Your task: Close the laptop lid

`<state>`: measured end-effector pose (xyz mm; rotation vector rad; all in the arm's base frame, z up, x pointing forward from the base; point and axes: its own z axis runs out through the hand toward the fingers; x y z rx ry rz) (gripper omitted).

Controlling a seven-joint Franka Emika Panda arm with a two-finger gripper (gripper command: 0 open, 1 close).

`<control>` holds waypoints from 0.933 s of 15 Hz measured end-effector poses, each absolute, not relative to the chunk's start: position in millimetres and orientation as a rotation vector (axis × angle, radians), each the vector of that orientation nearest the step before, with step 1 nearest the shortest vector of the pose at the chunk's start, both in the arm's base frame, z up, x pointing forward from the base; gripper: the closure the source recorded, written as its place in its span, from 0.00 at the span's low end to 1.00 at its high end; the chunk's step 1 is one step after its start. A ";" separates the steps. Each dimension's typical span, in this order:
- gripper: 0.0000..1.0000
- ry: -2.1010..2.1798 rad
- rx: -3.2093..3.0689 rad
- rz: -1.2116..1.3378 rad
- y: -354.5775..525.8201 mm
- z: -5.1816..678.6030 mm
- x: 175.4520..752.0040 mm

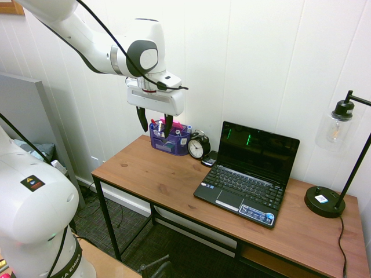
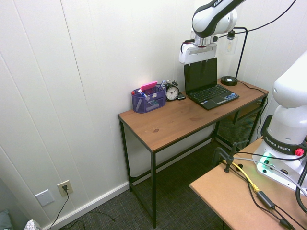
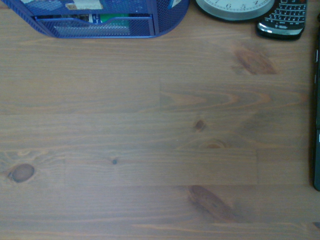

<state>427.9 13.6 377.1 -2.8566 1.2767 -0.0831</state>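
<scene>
On desk (image 1: 156,174), laptop lid (image 1: 258,149) upright, long axis horiz.; hand (image 1: 155,119) open, empty.

Laptop lid (image 1: 257,152): thin black rectangular panel, dark glossy screen, black bezel, faint green reflections up top. State: open, standing up and leaning back a bit from its hinge. Landmark = laptop keyboard (image 1: 246,186). Lid rises along the keyboard's rear edge, wall side, screen face turned toward the keys. Lid's lower edge meets the base just behind the keyboard.
</scene>
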 end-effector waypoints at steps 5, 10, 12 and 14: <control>0.00 1.329 -2.841 -0.142 2.3 394.5 439.9; 0.00 1.453 -2.810 -0.272 -49.2 436.3 492.7; 0.00 1.498 -2.787 -0.305 -72.5 442.4 515.9; 0.00 1.543 -2.754 -0.327 -96.9 441.1 536.7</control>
